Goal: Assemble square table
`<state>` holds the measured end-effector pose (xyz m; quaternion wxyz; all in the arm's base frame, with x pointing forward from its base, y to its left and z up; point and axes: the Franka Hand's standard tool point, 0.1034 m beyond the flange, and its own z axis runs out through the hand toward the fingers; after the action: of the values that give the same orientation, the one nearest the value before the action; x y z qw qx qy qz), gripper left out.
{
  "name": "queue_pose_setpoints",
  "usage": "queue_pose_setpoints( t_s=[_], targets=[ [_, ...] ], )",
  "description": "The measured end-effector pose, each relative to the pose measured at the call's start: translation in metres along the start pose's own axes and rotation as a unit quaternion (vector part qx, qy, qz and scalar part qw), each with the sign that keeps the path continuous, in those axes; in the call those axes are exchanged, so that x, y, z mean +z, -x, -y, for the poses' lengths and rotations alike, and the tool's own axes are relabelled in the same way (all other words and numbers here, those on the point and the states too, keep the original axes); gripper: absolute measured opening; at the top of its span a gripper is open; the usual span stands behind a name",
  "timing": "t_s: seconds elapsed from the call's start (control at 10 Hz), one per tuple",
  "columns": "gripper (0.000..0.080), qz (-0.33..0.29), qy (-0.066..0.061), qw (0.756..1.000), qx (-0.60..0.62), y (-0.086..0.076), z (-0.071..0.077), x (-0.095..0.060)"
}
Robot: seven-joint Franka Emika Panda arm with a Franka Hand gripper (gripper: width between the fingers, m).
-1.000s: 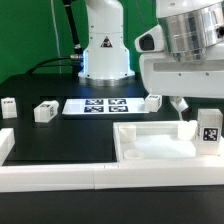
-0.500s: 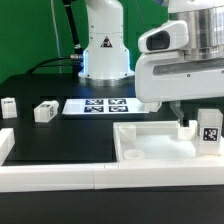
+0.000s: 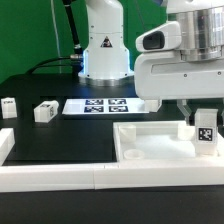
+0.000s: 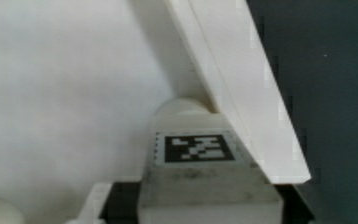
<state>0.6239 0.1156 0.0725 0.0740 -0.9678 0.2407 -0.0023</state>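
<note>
Table top (image 3: pixel 150 143) at the bench's (image 3: pixel 60 135) front edge, one leg (image 3: pixel 207 135) flanked by your gripper (image 3: pixel 205 122)

You have the square table top lying flat toward the front corner on the exterior view's right. Judge it rigid moulded plastic, light but broad, so leave it lying and nudge it by its raised rim rather than lift it. Your gripper hangs over the top's edge on the exterior view's right, where the leg stands upright just beside the rim. Two loose legs (image 3: pixel 44 111) (image 3: pixel 8 106) lie well apart from it, near the bench's edge on the exterior view's left. Each leg looks short, stiff, light and smooth-sided, so it may slip or twist. Take it squarely across the body, not by a corner. The fingers (image 3: pixel 192 118) sit close on either side of the upright leg, and they already press it.
</note>
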Motion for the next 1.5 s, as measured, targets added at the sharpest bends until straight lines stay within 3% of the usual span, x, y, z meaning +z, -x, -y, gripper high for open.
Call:
queue_pose_setpoints(
  t_s=[0.2, 0.3, 0.7, 1.3, 1.4, 1.5],
  targets=[
    [0.0290, 0.002, -0.003, 0.994, 0.112, 0.0004, 0.0005, 0.0000],
    [0.0290, 0.007, -0.011, 0.984, 0.180, -0.0004, 0.0001, -0.0001],
    [0.0290, 0.042, -0.056, 0.885, 0.460, -0.0026, -0.0020, 0.0002],
    [0.0290, 0.053, -0.052, 0.780, 0.621, -0.0007, 0.0021, 0.0011],
    [0.0290, 0.053, -0.052, 0.775, 0.627, -0.0007, 0.0029, 0.0011],
    [0.0290, 0.052, -0.053, 0.789, 0.609, -0.0006, 0.0028, 0.0013]
  ],
)
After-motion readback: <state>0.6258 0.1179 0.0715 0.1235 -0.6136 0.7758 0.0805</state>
